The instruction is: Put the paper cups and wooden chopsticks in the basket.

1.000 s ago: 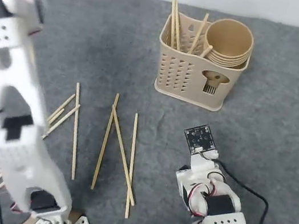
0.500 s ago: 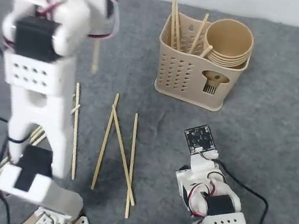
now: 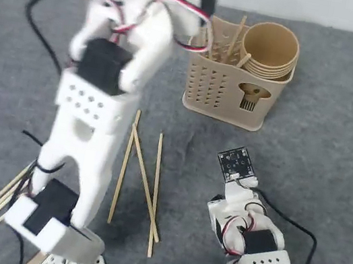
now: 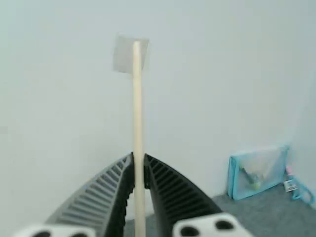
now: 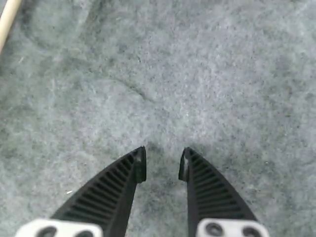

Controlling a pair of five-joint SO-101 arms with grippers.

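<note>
Pale wall (image 4: 232,74) behind; chopstick (image 4: 137,108) clamped inside left end effector (image 4: 139,159).

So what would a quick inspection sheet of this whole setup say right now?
Surface: grey carpet mat, lying flat.
Job's things: beige perforated plastic basket holding a stack of tan paper cups and several upright wooden chopsticks; three loose wooden chopsticks crossed mid-mat, more loose sticks beside the left arm's base.
Clutter: blue see-through pouch against the wall.
Grippers: left tool shut on a single wooden chopstick, raised; right tool open over the mat.
Cables: black cable beside the right arm; red and white wires on the left arm.
Surroundings: pale plain wall.
</note>
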